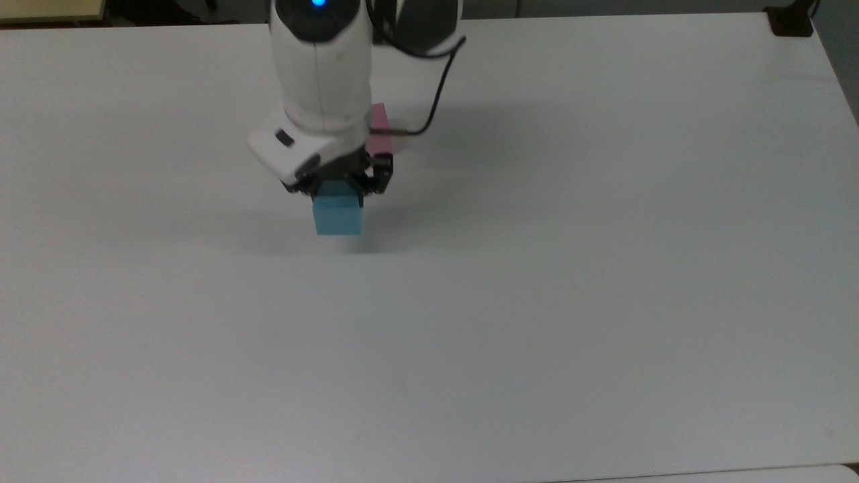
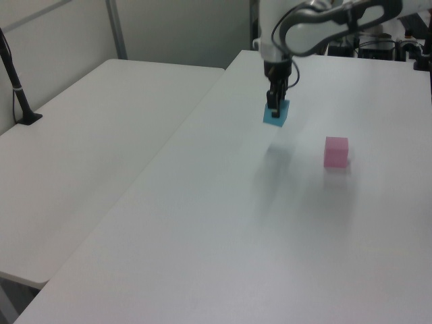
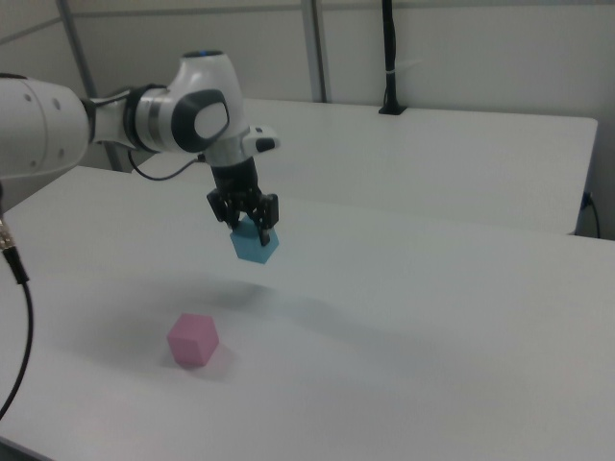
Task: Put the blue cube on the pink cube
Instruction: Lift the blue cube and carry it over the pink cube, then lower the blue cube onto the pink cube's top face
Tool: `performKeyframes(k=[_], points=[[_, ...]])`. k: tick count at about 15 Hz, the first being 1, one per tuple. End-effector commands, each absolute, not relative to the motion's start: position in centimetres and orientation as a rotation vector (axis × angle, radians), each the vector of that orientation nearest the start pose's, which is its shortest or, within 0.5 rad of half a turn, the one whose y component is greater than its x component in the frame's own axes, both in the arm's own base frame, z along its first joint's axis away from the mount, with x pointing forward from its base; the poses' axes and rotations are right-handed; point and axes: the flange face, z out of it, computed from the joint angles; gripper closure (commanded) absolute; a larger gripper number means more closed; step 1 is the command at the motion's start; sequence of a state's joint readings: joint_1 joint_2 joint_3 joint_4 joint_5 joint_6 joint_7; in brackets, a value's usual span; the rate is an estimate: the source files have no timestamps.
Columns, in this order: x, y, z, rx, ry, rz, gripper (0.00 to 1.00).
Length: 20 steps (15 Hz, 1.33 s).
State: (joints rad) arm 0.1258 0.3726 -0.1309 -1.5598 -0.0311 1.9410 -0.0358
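The blue cube [image 1: 338,215] [image 2: 275,114] [image 3: 255,244] hangs in the air above the white table [image 1: 604,268], held from above by my gripper [image 1: 339,191] [image 2: 275,108] [image 3: 249,227], which is shut on it. The pink cube [image 2: 335,152] [image 3: 193,339] rests on the table, apart from the blue one. In the top view the arm covers most of the pink cube [image 1: 380,124], leaving one edge showing behind the wrist. In the left view the pink cube lies to the right of and nearer than the blue cube.
A second white table [image 2: 88,135] stands alongside on the left view's left. A black post [image 2: 17,91] [image 3: 388,58] is clamped at that table's far edge. A black clamp [image 1: 792,20] sits at the top view's upper right corner.
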Motion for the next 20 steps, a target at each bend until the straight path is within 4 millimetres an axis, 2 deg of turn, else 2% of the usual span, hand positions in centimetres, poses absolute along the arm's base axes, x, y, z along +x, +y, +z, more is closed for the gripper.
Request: performKeyframes(k=[1,6,9,10,16,18,20], points=[[61.1,-0.5,47.8,-3.190,-0.151,-0.034,0.75],[53.3,-0.9,50.7,-3.144,-0.254,0.104,0.75],[51.1,-0.6,49.6,-3.110,-0.252,0.266,0.75],[50.8,-0.2,48.7,-3.098,-0.248,0.301,0.75],[50.7,1.3,46.1,-3.091,-0.285,0.368,0.75],[51.4,3.3,43.2,-3.092,-0.342,0.442,0.75],[52.4,4.3,41.6,-3.109,-0.335,0.408,0.75]])
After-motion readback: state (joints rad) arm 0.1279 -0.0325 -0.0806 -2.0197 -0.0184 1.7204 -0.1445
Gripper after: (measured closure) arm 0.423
